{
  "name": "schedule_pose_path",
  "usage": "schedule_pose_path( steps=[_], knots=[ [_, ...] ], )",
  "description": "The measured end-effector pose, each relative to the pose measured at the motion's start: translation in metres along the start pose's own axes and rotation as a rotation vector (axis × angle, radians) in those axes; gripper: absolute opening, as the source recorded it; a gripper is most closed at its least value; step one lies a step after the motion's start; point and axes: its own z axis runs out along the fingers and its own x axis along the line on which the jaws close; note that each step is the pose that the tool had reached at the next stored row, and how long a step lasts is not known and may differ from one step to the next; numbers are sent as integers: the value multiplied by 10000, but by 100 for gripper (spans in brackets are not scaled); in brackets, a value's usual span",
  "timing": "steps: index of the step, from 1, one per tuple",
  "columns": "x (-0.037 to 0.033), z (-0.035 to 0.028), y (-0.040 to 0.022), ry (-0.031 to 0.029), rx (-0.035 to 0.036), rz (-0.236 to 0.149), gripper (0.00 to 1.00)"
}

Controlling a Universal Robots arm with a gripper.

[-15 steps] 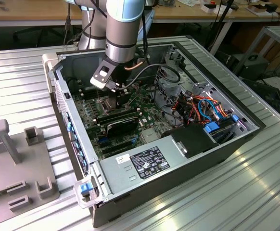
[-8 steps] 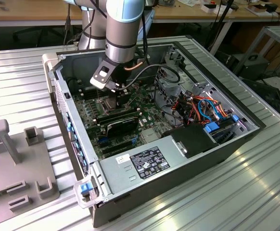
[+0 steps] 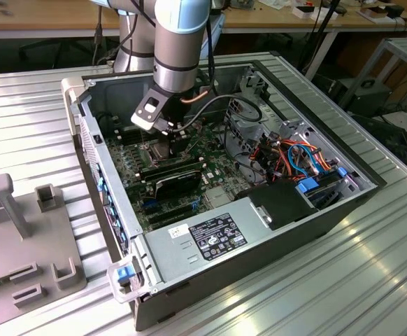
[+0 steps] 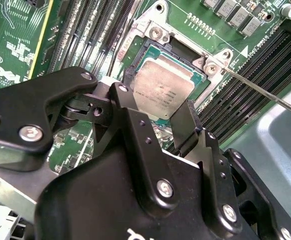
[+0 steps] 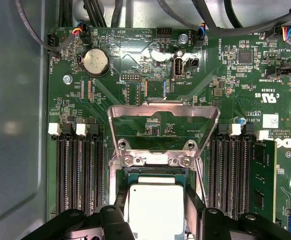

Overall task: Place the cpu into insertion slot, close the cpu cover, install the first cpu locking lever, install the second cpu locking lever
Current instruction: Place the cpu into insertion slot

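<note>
One cpu (image 5: 155,210) clamped in end effector (image 5: 157,200), low over slot (image 5: 155,172); cover (image 5: 155,149) stands open. Judgement: keep cpu level and square to slot, lower straight, no side load, no forcing.

I see my robot arm (image 3: 179,49) reaching down into an open computer case (image 3: 259,262) lying flat on a ribbed metal table (image 3: 371,280). Its gripper (image 3: 170,133) hangs low over the green motherboard (image 3: 130,168). A grey plastic fixture (image 3: 22,231) sits at the exterior view's left.
</note>
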Motion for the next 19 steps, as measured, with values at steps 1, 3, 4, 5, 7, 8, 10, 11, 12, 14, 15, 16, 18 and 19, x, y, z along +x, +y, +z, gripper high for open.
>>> schedule_pose_path(
  steps=[1,3,4,5,7,8,10,11,12,14,15,16,18,19],
  knots=[
    [0,2,0,0,0,1,54],
    [0,4,0,1,0,2,54],
    [0,4,0,2,1,1,54],
    [0,5,0,2,0,2,54],
    [0,5,2,3,0,1,54],
    [0,6,4,4,0,1,54],
    [-3,7,4,7,-2,3,54],
    [-4,6,4,3,-2,5,54],
    [-5,5,5,2,0,5,54],
    [-6,5,8,2,1,7,54],
    [-6,6,10,2,1,11,54],
    [-6,7,11,3,0,15,54],
    [-6,8,13,4,1,25,54],
    [-6,9,14,3,2,30,54]
  ],
)
